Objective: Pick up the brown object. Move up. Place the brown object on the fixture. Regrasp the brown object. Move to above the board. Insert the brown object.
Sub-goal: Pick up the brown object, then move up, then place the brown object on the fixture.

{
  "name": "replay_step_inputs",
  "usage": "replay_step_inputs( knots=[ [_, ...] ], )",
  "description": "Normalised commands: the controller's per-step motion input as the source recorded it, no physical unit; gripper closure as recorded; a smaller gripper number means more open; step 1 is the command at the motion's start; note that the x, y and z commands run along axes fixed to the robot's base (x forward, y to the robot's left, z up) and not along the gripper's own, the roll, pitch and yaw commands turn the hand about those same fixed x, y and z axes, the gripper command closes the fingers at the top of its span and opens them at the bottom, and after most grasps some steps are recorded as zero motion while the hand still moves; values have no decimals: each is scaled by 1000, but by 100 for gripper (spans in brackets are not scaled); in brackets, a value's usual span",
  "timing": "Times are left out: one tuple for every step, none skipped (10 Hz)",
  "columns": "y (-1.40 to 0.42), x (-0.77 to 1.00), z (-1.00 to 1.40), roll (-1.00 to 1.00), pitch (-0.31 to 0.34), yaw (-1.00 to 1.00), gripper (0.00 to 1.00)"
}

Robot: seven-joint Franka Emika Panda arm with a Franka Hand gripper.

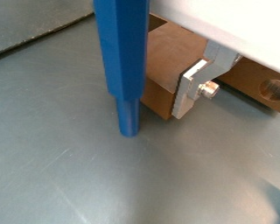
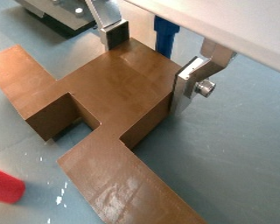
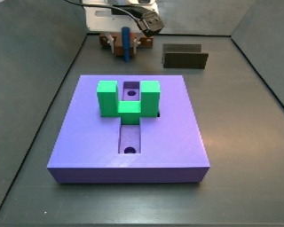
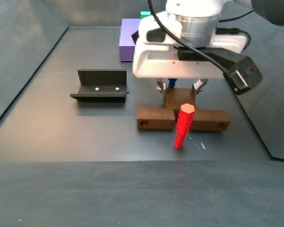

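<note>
The brown object (image 2: 113, 96) lies flat on the grey floor (image 1: 60, 166), its middle part between the gripper's two silver fingers (image 2: 192, 80). In a wrist view the gripper (image 2: 152, 59) straddles this part, one finger plate touching each side, so the jaws appear closed on the brown object, which rests on the floor. In a side view the brown object (image 4: 152, 118) lies directly beneath the gripper (image 4: 180, 86), with the thin upright red peg (image 4: 183, 127) standing just beside it. In a wrist view a separate blue peg (image 1: 123, 61) stands close against the brown object (image 1: 171, 74). The fixture (image 4: 99, 86) sits well apart from the brown object. The board (image 3: 130, 133), bearing the green U-shaped block (image 3: 128, 99), lies beyond the gripper.
</note>
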Motion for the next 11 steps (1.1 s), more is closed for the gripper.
replay_step_inputs(
  knots=[
    [0,0,0,0,0,0,100],
    [0,0,0,0,0,0,100],
    [0,0,0,0,0,0,100],
    [0,0,833,0,0,0,100],
    [-85,-20,797,-16,22,41,100],
    [-71,-46,526,-12,56,42,100],
    [-37,-4,243,6,31,28,100],
    [63,-9,0,-111,0,0,100],
    [69,20,354,-400,0,0,100],
    [49,294,831,-614,143,0,100],
    [0,460,923,-631,191,0,100]
  ],
)
